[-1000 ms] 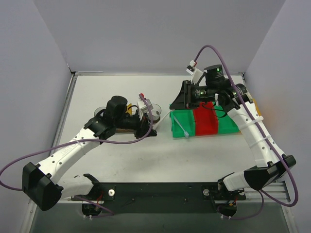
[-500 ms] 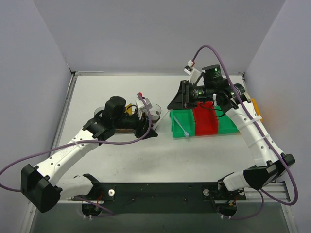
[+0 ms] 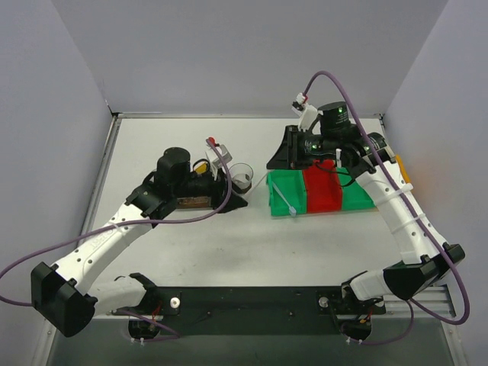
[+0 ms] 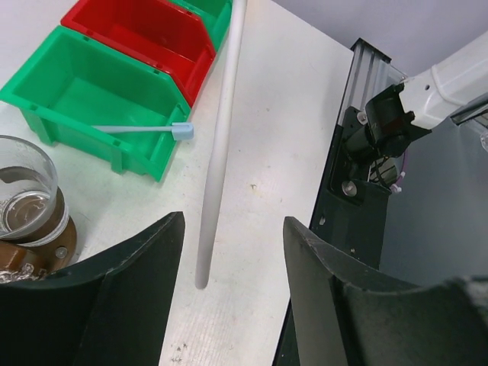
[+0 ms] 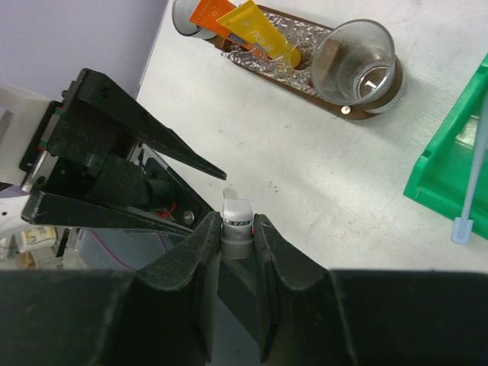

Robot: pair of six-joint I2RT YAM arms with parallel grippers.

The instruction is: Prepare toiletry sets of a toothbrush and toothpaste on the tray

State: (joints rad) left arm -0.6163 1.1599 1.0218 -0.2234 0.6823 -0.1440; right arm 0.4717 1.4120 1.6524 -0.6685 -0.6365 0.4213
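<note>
- The left arm reaches out well above the table from the near left. The left gripper (image 4: 235, 221) has its fingers spread wide and grips nothing.
- A slim white toothbrush handle (image 4: 221, 137) has its near end between those fingers, touching neither, and runs away from the hand past the bins. Its head is out of view.
- The right arm arches up and over from the near right, its wrist above the bins. The right gripper (image 5: 237, 221) is closed on the white toothbrush, seen end-on between the fingertips.
- The white table (image 3: 229, 244) is enclosed by pale lilac walls (image 3: 229, 53).
- The dark brown tray (image 4: 34, 255) lies just to the left of the left hand, with a clear cup (image 4: 23, 202) standing on its near end.
- From the right wrist, the tray lies well ahead of the hand. Between the clear cup and a second cup (image 5: 187, 15) at its far end stand an orange toothpaste tube (image 5: 217, 11) and a yellow one (image 5: 255, 30).
- Ahead of the left hand, a pale blue toothbrush (image 4: 137, 130) lies in the green bin (image 4: 137, 156), its head poking over the rim. A red bin (image 4: 137, 30) sits just behind.
</note>
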